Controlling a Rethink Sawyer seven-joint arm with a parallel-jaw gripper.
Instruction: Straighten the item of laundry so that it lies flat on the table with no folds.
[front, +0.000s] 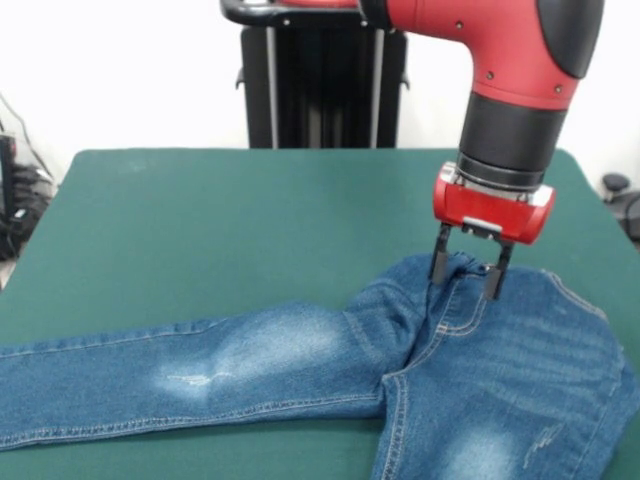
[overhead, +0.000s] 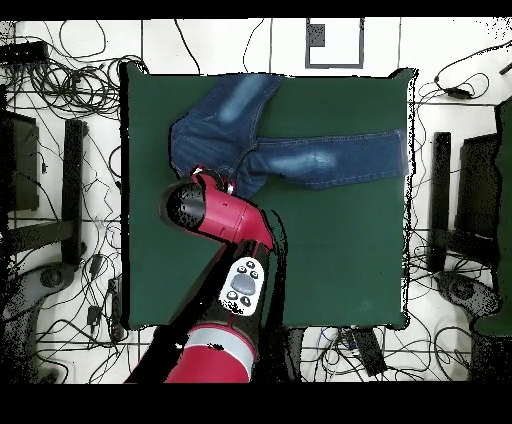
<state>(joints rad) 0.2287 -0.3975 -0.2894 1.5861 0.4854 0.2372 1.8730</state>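
Front view: jeans (front: 330, 380) lie on the desk (front: 220, 220) at the near edge. One leg runs out long to the picture's left, roughly flat; the other goes toward the near edge and out of frame. The waist end sits at the right, bunched, with a raised fold at the crotch. End effector (front: 468, 268) stands vertical over the waistband, directly above the cloth, so the garment's long axis leads away from it to the picture's left. The two fingers are apart, their tips at or just into the waistband fabric; nothing is clamped between them as far as I can judge.

Overhead view: jeans (overhead: 290, 145) occupy the desk's (overhead: 340, 260) far strip. One leg lies along that edge toward the right, the other angles up. The arm covers the end effector here; the waist lies just beyond it.

Judgement: a pull away from the legs would flatten the bunch.
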